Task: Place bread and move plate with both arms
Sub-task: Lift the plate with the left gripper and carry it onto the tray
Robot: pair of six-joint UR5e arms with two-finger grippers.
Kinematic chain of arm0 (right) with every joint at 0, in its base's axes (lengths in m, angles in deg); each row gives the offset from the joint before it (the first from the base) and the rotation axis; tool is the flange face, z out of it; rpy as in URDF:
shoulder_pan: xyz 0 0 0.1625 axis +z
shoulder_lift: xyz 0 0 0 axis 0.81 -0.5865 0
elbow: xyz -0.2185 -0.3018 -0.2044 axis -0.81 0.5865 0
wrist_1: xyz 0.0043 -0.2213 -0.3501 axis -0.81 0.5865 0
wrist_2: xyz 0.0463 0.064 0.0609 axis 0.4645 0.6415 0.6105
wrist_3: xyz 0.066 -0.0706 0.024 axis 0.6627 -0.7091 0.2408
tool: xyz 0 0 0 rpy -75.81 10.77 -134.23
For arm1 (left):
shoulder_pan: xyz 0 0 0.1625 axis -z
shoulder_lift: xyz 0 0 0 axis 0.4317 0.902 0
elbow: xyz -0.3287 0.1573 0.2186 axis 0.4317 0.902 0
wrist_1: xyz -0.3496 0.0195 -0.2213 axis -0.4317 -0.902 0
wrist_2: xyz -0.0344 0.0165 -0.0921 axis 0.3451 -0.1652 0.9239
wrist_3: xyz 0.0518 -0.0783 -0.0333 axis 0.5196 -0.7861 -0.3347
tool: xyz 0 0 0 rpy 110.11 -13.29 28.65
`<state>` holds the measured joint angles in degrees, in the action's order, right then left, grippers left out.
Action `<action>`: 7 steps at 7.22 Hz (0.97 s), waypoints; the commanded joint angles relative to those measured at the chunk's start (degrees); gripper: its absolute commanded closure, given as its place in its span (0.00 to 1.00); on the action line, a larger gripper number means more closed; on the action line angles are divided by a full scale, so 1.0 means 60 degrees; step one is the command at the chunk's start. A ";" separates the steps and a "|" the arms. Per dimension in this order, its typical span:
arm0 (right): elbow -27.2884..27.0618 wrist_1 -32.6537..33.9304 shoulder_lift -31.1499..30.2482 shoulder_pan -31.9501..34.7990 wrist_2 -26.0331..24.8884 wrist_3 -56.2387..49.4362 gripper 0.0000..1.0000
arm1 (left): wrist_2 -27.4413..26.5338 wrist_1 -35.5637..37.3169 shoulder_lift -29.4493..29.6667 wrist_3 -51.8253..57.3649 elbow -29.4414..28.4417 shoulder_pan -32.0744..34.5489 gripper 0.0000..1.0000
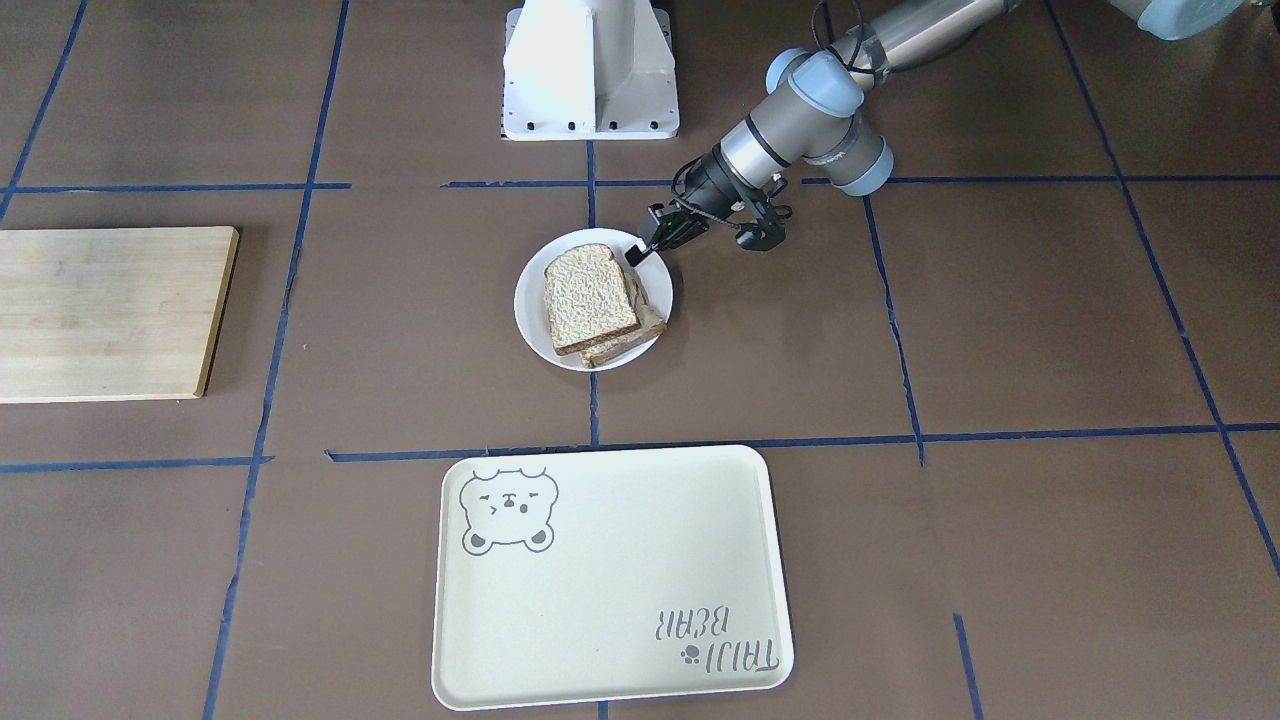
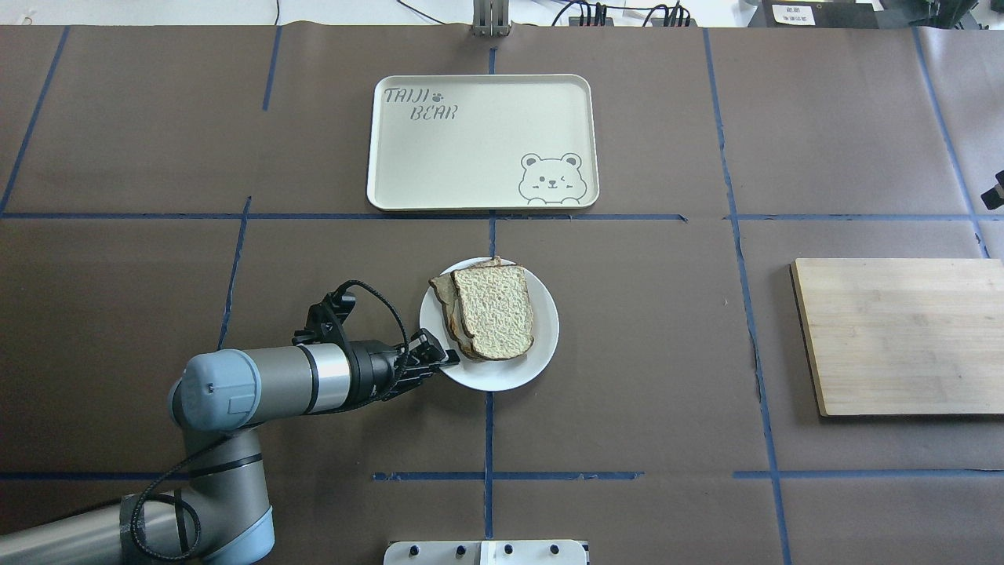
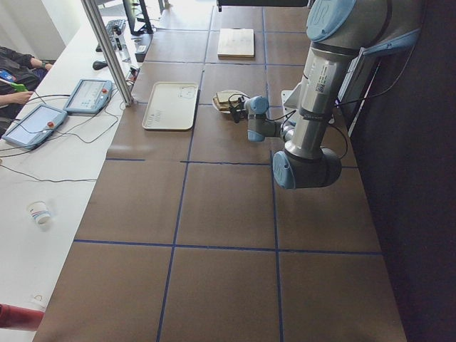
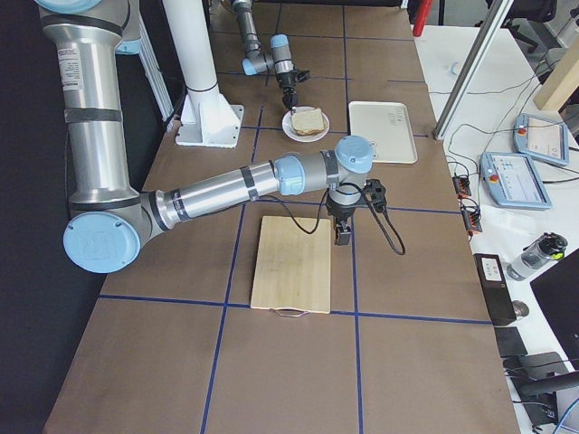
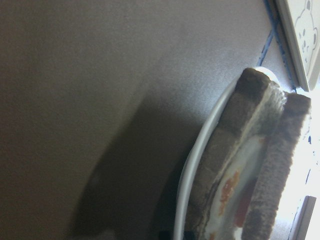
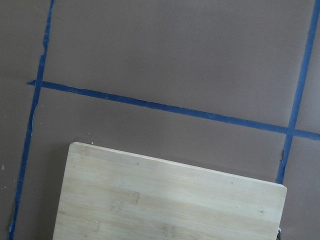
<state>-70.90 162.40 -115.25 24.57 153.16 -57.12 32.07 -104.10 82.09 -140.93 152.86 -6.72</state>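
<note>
The plain bread lies on the egg slice, both on the white plate at the table's middle. In the overhead view the bread covers most of the plate. My left gripper is at the plate's near-left rim and looks shut on it; it also shows in the front view. The left wrist view shows the rim and the two stacked slices edge-on. My right gripper shows only in the right side view, by the board's corner; it is wide open.
The cream bear tray lies beyond the plate, away from the robot. A wooden cutting board lies on the robot's right and fills the lower part of the right wrist view. The white pedestal stands behind the plate.
</note>
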 commanded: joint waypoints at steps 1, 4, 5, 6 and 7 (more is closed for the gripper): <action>0.0000 0.0000 -0.0041 0.0000 -0.0178 -0.0028 0.00 | 0.0000 -0.0026 0.0084 -0.0020 0.0526 0.0166 1.00; 0.0000 0.0000 -0.0216 0.0000 -0.0575 -0.0072 0.00 | 0.0000 -0.0084 0.0726 -0.0311 0.0367 0.0999 1.00; 0.0000 0.0000 -0.0217 0.0000 -0.0604 -0.0072 0.00 | 0.0000 -0.0084 0.0946 -0.0633 0.0220 0.1249 1.00; 0.0000 -0.0014 -0.0231 0.0000 -0.0604 -0.0072 0.00 | 0.0000 -0.0113 0.1543 -0.0737 -0.0492 0.1527 1.00; 0.0000 -0.0015 -0.0231 0.0000 -0.0604 -0.0072 0.00 | -0.0014 -0.0201 0.2231 -0.0999 -0.1412 0.1936 1.00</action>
<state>-70.90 162.34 -116.58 24.57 149.58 -57.55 32.05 -104.85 90.99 -145.26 150.05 2.26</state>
